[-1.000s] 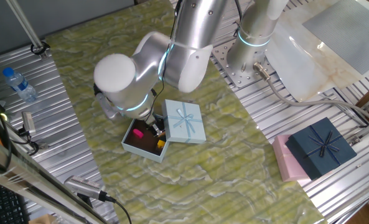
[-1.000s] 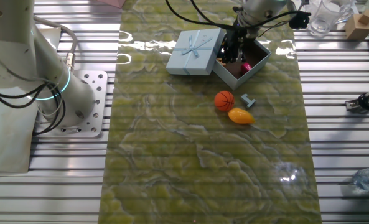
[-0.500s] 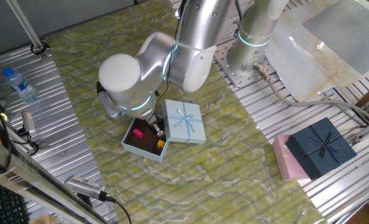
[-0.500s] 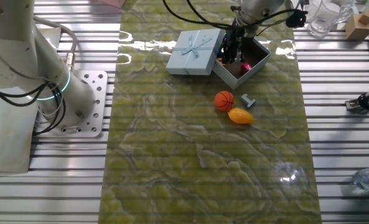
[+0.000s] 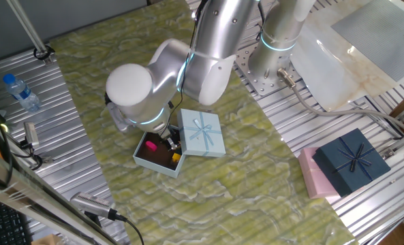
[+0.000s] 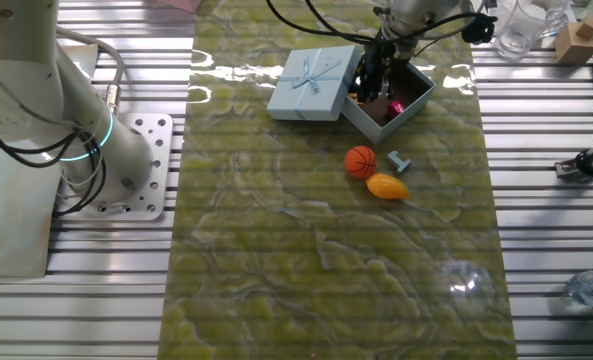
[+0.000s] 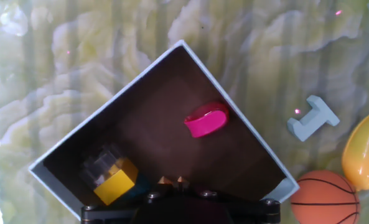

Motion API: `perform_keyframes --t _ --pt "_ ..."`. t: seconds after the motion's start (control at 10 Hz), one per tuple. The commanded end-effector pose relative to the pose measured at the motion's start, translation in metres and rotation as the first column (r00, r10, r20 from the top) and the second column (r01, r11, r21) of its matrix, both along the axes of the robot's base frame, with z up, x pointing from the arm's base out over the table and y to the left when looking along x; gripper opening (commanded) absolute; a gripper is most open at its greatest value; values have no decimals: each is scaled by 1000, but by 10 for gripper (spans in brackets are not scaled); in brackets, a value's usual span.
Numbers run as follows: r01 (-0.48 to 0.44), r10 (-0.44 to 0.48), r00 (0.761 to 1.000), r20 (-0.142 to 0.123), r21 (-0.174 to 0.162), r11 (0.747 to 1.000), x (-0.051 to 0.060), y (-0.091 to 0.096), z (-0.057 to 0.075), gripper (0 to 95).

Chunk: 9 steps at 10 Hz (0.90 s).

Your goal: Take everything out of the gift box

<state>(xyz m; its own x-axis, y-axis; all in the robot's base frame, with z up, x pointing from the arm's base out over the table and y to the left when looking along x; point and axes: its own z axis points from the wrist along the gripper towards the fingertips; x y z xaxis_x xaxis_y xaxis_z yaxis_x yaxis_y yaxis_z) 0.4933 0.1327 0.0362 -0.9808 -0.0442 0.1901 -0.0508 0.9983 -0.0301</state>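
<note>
The pale-blue gift box [image 5: 154, 165] stands open on the green mat, its dark brown floor [image 7: 153, 130] showing in the hand view. Its bow lid [image 5: 202, 133] lies right beside it. Inside the box are a magenta piece [image 7: 207, 119] and a yellow block [image 7: 114, 182]. My gripper [image 7: 173, 181] reaches down into the box near the lid-side wall, fingertips close together, nothing visible between them. Outside on the mat lie an orange basketball [image 6: 360, 161], a yellow-orange mango [image 6: 386, 186] and a small pale-blue T-shaped piece [image 6: 400, 161].
A dark navy box with a bow [image 5: 351, 162] sits on a pink box [image 5: 317, 178] off the mat. A water bottle [image 5: 21, 92] lies on the metal slats. The arm's base [image 5: 276, 61] stands beyond the mat's edge. A glass mug [image 6: 521, 30] stands near the gift box.
The wrist has shifted slightly above the box. The gripper stays inside the box and the toys have not moved.
</note>
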Motion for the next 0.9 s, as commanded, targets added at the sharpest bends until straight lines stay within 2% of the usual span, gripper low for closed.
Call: perform_keyframes --t 0.1,0.6,0.7,0.9 --pt "16 -16 1000 9 -19 1000 0 -1 -1 0" --pt "29 -28 999 19 -22 999 3 0 0 0" --pt "30 -30 999 22 -24 999 7 0 2 0" --pt "38 -38 999 26 -33 999 22 1 10 0"
